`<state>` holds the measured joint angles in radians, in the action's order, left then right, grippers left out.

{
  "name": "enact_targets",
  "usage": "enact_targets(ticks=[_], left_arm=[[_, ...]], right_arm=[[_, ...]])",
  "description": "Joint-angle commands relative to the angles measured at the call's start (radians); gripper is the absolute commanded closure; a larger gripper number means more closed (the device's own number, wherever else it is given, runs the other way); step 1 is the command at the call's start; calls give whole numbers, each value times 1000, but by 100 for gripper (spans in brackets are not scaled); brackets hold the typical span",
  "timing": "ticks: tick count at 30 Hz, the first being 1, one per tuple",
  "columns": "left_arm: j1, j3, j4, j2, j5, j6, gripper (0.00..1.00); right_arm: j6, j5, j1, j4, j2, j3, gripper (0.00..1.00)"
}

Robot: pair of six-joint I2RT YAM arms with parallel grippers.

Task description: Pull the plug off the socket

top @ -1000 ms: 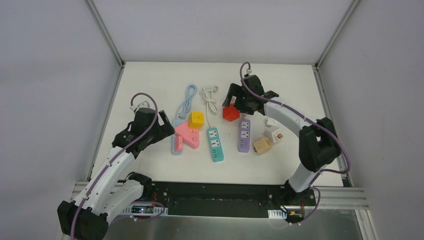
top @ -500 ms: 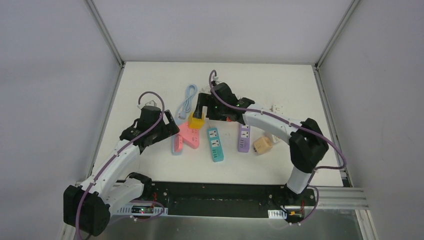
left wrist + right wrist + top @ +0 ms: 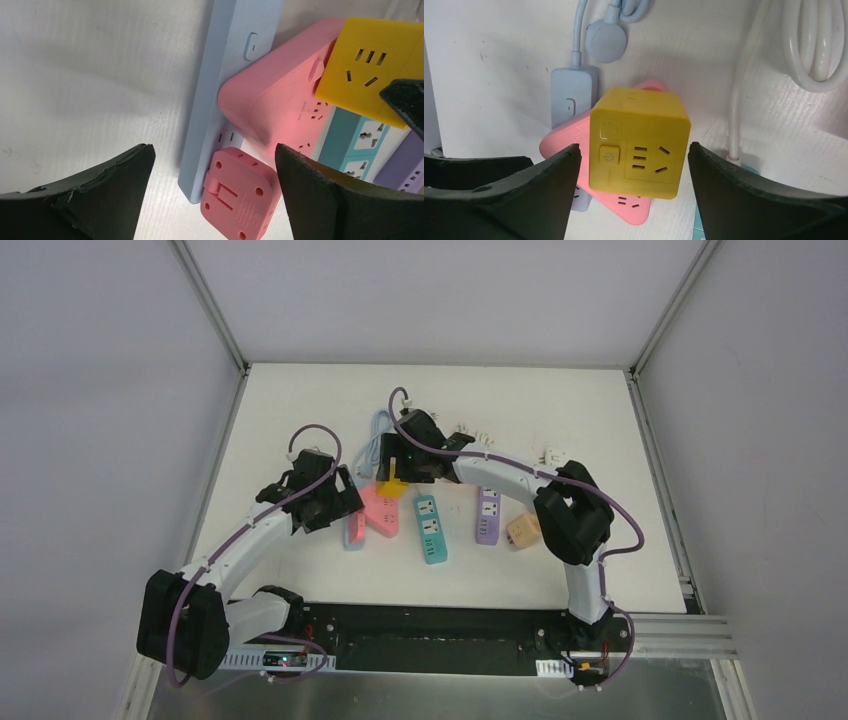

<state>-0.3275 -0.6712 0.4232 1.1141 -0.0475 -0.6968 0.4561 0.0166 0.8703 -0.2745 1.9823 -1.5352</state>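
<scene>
Right wrist view — right gripper [image 3: 633,150] spread wide, straddling the yellow cube [image 3: 639,142], which sits on the pink socket [image 3: 559,142]. Left gripper [image 3: 214,150] also wide — over the blue strip [image 3: 225,90].

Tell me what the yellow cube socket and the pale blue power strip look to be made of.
The yellow cube socket looks like moulded plastic, satin finish: uniform colour, rounded edges, soft sheen. The pale blue power strip is probably plastic too, matte to satin: even colour, cleanly recessed switch.
</scene>
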Motion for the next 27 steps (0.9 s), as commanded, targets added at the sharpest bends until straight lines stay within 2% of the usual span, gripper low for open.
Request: enact_targets(ticks=[1,9,11,15,22,25,27], left_arm=[[0,-11,-46,13,45,-24,4],[14,-12,-87,45,100,-52,4],[15,-9,-99,65,122,-48,4],[15,3,-105,104,156,-28,5],[14,7,-57,127,89,-24,7],[15,-3,-19,143,55,-21,8],[15,-8,-3,152,53,-15,10]], right_arm=[[-23,-7,9,-47,18,-69,23],[-20,-74,28,-81,13,-45,54],[-13,-73,37,-83,3,-29,55],[1,-67,37,-81,-8,-6,53],[9,-60,33,-75,13,-24,21],[11,-74,27,-78,37,-41,18],[3,-90,27,-77,45,-50,23]])
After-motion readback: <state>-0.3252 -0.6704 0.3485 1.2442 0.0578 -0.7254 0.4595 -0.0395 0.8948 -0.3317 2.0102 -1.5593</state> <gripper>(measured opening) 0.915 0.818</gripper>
